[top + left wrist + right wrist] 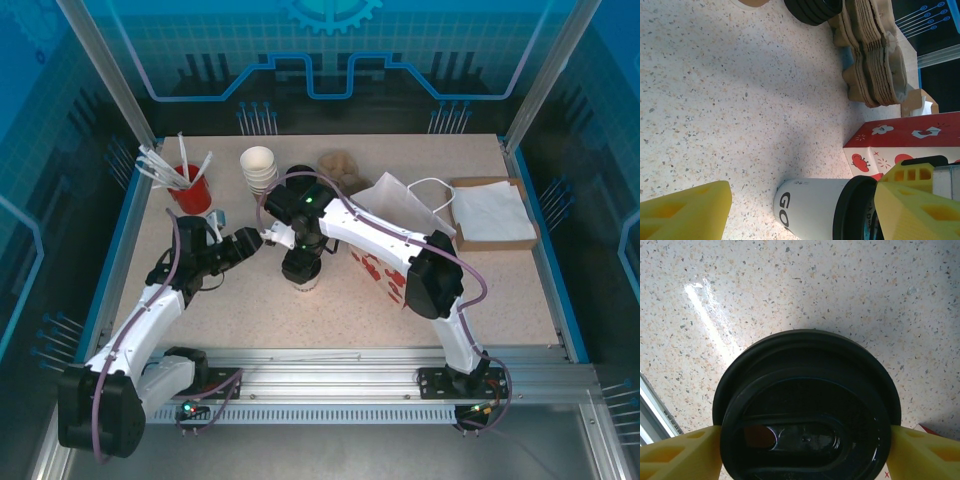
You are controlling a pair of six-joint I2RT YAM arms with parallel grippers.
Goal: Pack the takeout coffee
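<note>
While straws (178,163) fill the red cup (192,193), takeout coffee (810,205) stands lidded

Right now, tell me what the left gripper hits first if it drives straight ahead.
The takeout coffee: it stands close ahead of the left gripper, between its open fingers. Exact gap unclear.

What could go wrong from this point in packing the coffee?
1. The right gripper flanks the takeout coffee at its black lid, not the cup wall; lifting there might pop the lid off.
2. The left gripper hangs open right beside the cup, so the two arms might collide.
3. The strawberry-print bag sits close; a careless swing could knock it.
</note>
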